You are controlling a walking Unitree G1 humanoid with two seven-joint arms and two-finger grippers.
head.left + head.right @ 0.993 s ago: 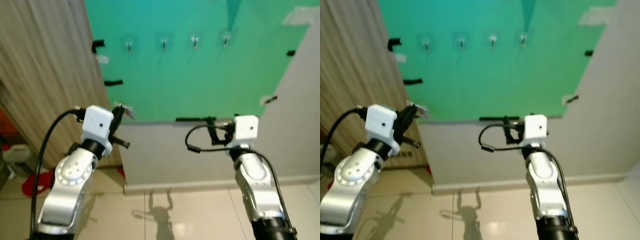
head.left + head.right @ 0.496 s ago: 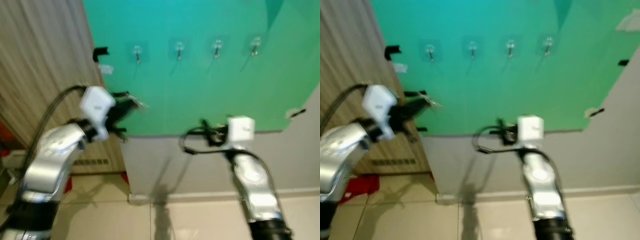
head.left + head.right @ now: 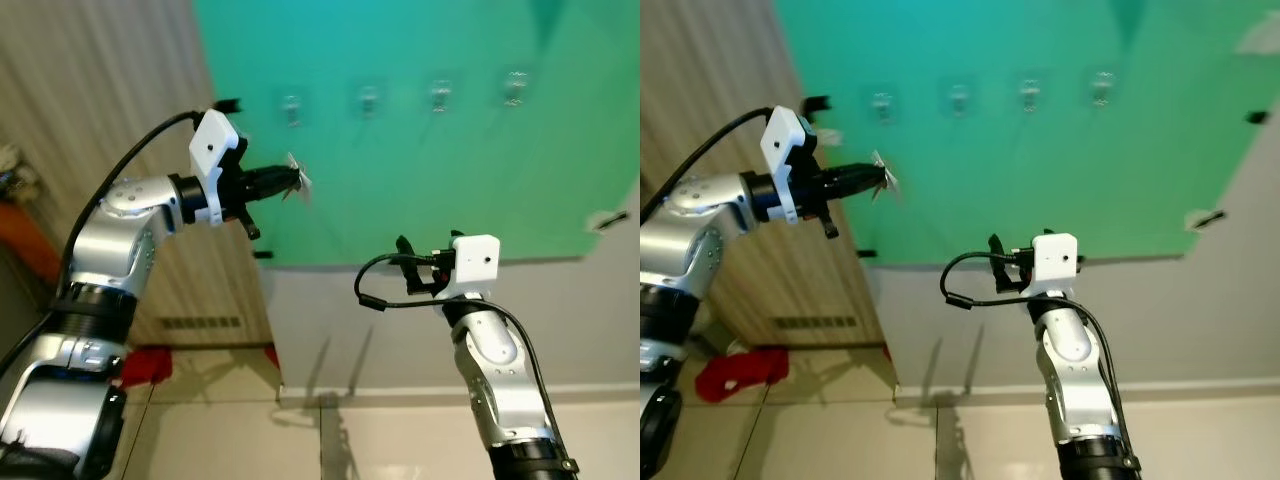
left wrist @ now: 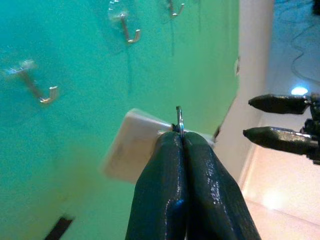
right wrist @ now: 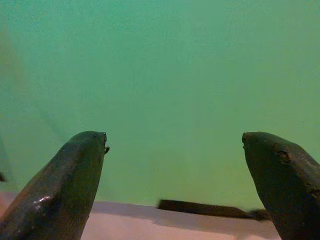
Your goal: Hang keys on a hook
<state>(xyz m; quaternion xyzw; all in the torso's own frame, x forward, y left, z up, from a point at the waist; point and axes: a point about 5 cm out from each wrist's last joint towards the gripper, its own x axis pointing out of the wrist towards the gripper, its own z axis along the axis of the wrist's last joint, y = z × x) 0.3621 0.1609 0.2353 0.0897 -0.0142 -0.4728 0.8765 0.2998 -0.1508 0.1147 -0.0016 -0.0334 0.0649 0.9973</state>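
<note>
A green board on the wall carries a row of several small metal hooks; the leftmost hook is nearest my raised left arm. My left gripper is shut on a key ring with a pale flat tag, held out in front of the board a little below that hook. In the left wrist view, hooks stick out from the board beyond the closed fingers. My right gripper is open and empty, lower and to the right, facing the board's bottom edge.
A wood-grain panel stands to the left of the board. Grey wall runs below it down to a tiled floor. A red cloth lies on the floor at the left. Black tape strips mark the board's edge.
My left arm has lifted and reached forward, carrying the keys up close to the leftmost hook. The camera view has shifted. The right arm stays much as it was.
</note>
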